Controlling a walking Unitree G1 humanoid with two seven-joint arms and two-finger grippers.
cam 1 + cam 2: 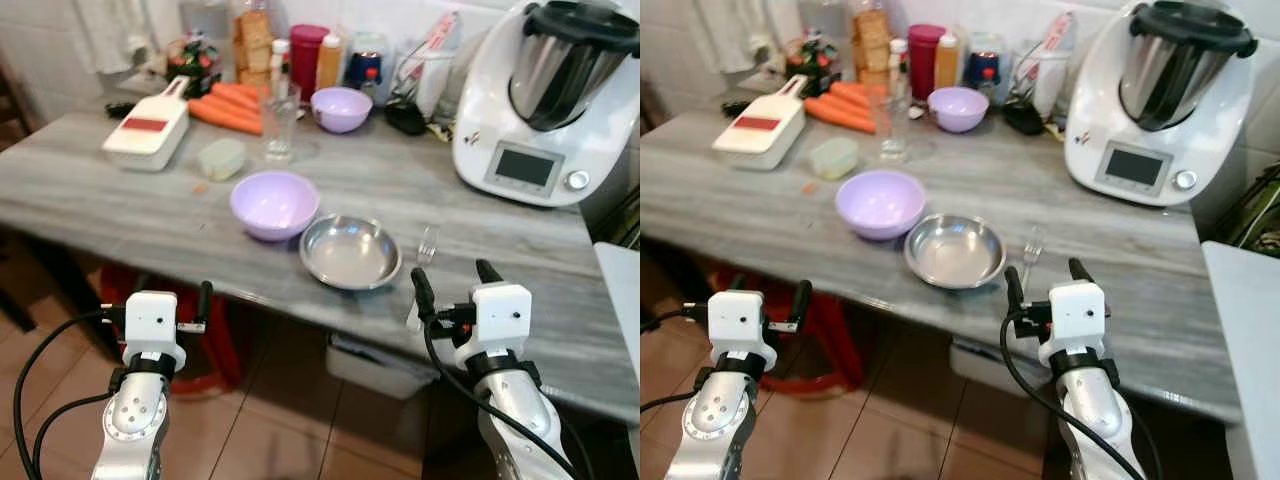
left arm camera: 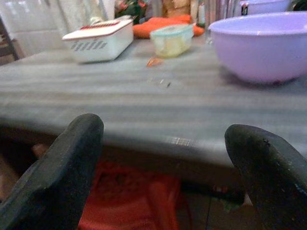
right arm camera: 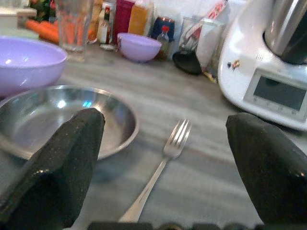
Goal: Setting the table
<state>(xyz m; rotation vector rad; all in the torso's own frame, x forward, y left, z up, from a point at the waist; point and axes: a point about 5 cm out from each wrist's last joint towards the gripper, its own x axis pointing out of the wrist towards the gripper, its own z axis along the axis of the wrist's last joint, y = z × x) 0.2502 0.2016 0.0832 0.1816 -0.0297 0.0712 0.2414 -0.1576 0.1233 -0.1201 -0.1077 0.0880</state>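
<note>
That fork (image 3: pixel 165 165) lying flat just right of the steel plate (image 1: pixel 954 251) looks light, stiff and slippery, so I'd guess the wide-open right gripper (image 1: pixel 1042 282) hovering at the near edge should pinch mid-handle, while the left gripper (image 1: pixel 204 303), also spread wide, idles.

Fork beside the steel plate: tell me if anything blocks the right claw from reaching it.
Nothing visible does. The right claw hangs open at the table's near edge, and the fork lies straight ahead between its fingers, with the steel plate off to the side.
</note>
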